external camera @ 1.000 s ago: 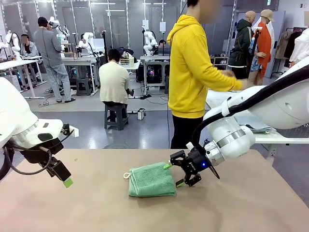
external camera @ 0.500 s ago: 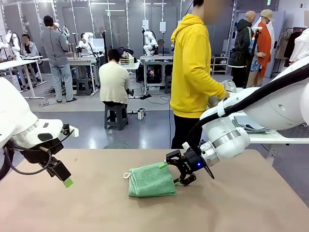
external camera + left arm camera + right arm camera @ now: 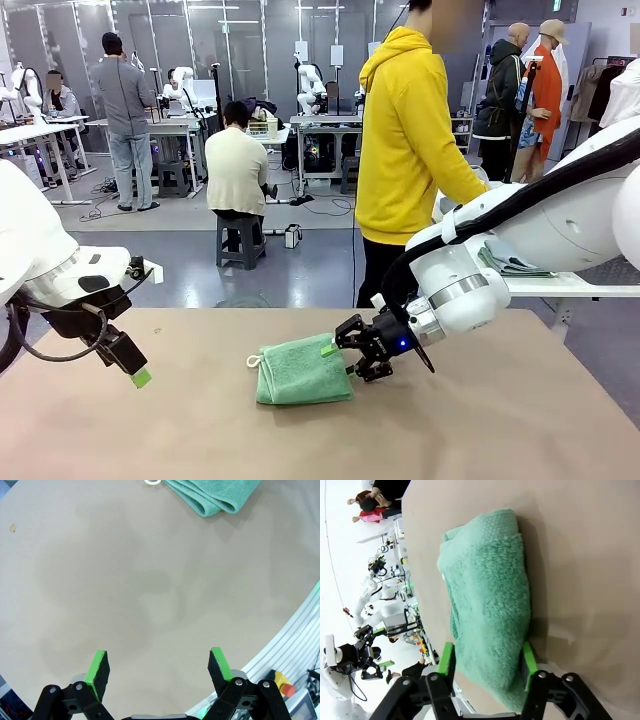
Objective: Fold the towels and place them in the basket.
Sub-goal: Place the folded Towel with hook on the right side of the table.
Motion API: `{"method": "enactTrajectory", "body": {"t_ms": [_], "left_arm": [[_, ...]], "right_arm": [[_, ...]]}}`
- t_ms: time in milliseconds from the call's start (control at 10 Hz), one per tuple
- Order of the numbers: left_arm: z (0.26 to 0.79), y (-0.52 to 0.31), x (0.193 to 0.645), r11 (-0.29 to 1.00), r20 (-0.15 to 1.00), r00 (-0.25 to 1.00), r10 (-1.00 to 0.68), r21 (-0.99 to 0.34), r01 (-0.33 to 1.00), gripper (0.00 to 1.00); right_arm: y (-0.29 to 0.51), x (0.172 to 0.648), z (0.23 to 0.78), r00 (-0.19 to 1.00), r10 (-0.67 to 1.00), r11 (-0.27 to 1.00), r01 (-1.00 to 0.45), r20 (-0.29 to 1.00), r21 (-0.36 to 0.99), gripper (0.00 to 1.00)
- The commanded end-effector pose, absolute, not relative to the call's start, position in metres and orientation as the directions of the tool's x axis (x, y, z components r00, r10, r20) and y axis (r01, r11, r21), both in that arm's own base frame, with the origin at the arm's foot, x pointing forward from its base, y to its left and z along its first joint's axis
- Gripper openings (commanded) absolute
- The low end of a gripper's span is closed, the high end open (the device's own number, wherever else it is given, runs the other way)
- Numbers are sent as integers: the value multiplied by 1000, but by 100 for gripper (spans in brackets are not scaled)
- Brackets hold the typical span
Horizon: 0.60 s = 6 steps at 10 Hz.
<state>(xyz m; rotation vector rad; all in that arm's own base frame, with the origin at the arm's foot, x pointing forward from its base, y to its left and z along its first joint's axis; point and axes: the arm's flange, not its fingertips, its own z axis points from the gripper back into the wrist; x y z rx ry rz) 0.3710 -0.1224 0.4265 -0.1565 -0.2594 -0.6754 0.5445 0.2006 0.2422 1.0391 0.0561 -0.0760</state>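
1. I count one green towel (image 3: 300,370), folded, lying mid-table (image 3: 500,420).
2. It looks soft, light and floppy. I'd hold the thick folded edge so the layers stay together.
3. My right jaws are clamped on its right-hand edge.
4. My left jaws stand apart over bare table.

Looped terry cloth, fuzzy and matt, on mint-green towel (image 3: 300,372). Smooth, matt tan finish on tabletop (image 3: 500,430). Matt black plastic on right end effector (image 3: 341,361) — green matt pads (image 3: 446,662).
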Motion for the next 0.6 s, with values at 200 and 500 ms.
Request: {"method": "enactTrajectory", "body": {"t_ms": [200,500], "left_arm": [[425,-122,371,774,282,752,-596,-49,632,100],[425,-122,371,774,282,752,-596,-49,632,100]], "right_arm": [[205,531,242,996,-88,532,29,22,846,3],[204,526,239,996,-84,526,32,14,850,0]]}}
